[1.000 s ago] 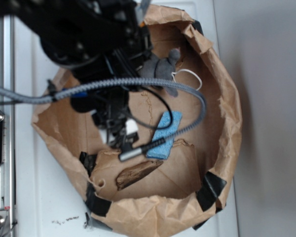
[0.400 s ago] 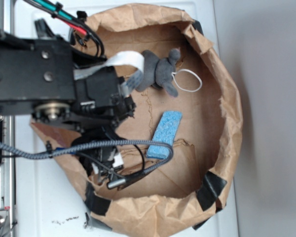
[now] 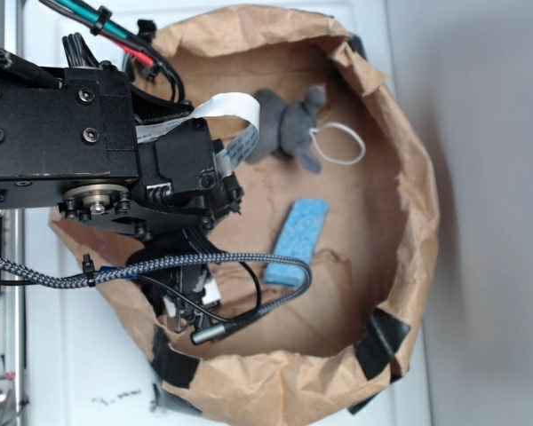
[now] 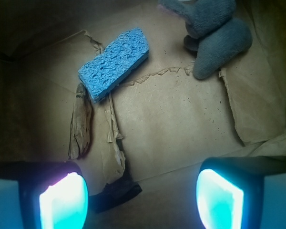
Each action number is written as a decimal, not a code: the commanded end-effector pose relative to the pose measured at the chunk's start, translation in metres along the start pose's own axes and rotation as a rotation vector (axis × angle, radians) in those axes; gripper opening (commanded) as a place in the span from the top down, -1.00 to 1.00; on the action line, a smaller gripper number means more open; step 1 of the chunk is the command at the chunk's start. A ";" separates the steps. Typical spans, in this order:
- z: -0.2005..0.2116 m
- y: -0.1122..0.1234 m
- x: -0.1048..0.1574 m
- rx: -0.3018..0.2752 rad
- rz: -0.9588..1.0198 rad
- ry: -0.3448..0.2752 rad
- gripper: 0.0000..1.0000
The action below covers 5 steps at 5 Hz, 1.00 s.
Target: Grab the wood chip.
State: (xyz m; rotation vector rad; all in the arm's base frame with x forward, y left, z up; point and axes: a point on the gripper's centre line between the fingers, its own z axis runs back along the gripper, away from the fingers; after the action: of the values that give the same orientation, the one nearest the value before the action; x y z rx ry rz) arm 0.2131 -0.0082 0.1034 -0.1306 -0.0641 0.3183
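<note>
Exterior view: arm hides the wood chip [image 4: 81, 125]; wrist view shows it ahead-left of the gripper [image 4: 142, 195], whose jaws hang wide apart, empty, above the paper floor.

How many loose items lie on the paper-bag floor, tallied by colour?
Blue: 1, the sponge
Grey: 1, the plush toy
Brown: 1, the wood chip
Total: 3
</note>
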 end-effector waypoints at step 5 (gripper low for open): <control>-0.060 -0.050 0.021 -0.115 -0.080 0.062 -1.00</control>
State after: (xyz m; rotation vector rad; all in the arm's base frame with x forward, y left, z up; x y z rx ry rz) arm 0.2475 -0.0530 0.0379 -0.2392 0.0304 0.2530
